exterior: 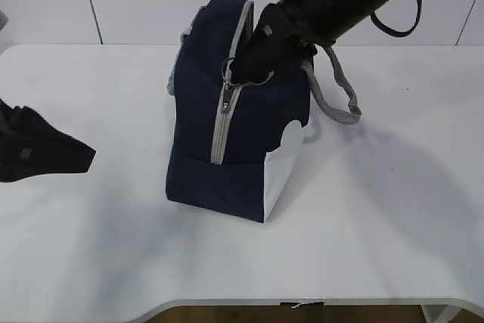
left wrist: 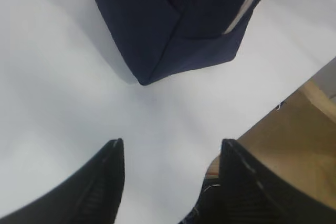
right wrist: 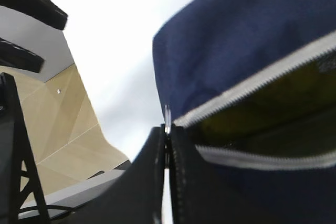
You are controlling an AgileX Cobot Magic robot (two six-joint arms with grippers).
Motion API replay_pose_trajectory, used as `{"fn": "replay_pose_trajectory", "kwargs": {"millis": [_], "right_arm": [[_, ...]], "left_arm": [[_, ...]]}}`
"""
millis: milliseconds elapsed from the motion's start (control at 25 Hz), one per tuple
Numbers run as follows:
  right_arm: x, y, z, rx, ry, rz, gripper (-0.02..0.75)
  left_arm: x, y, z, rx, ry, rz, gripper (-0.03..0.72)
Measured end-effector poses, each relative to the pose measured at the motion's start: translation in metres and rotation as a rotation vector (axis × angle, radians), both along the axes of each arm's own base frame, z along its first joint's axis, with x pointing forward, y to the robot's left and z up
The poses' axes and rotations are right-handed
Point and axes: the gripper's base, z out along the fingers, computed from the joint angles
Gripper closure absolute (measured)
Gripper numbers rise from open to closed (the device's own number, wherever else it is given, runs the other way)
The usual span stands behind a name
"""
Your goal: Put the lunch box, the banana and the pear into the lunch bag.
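Note:
The navy lunch bag (exterior: 227, 156) stands upright mid-table, white lower panel to the right; its corner also shows in the left wrist view (left wrist: 157, 24). My right gripper (exterior: 246, 73) is at the top of the grey zipper, shut on the ring pull (exterior: 227, 72). In the right wrist view the jaws (right wrist: 168, 129) pinch the metal pull (right wrist: 167, 115), and the zipper gapes beside them in the bag (right wrist: 236, 51). A dim yellowish shape (right wrist: 294, 93) lies inside; I cannot tell which fruit. The lunch box is hidden. My left gripper (exterior: 79, 156) is open and empty, left of the bag (left wrist: 170, 142).
A grey webbing handle (exterior: 336, 88) hangs off the bag's right side onto the white table (exterior: 393, 209). The table's front edge (exterior: 302, 304) is near, with tan floor beyond it in the left wrist view (left wrist: 294, 124).

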Motion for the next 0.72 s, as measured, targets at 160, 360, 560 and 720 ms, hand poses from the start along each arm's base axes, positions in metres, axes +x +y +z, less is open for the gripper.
{"fn": "replay_pose_trajectory", "kwargs": {"millis": [160, 360, 560, 720], "right_arm": [[0.003, 0.001, 0.011, 0.009, -0.055, 0.0, 0.731], [0.005, 0.001, 0.018, 0.018, -0.086, -0.003, 0.731], [0.007, 0.001, 0.018, 0.017, -0.114, -0.002, 0.731], [0.008, 0.001, 0.019, 0.016, -0.141, -0.001, 0.731]], "left_arm": [[0.023, -0.012, 0.001, 0.021, -0.004, -0.061, 0.254], [0.045, -0.029, -0.001, 0.039, -0.004, -0.132, 0.254], [0.059, -0.053, -0.007, 0.039, -0.018, -0.224, 0.254], [0.073, -0.064, -0.013, 0.047, -0.047, -0.216, 0.254]]}}
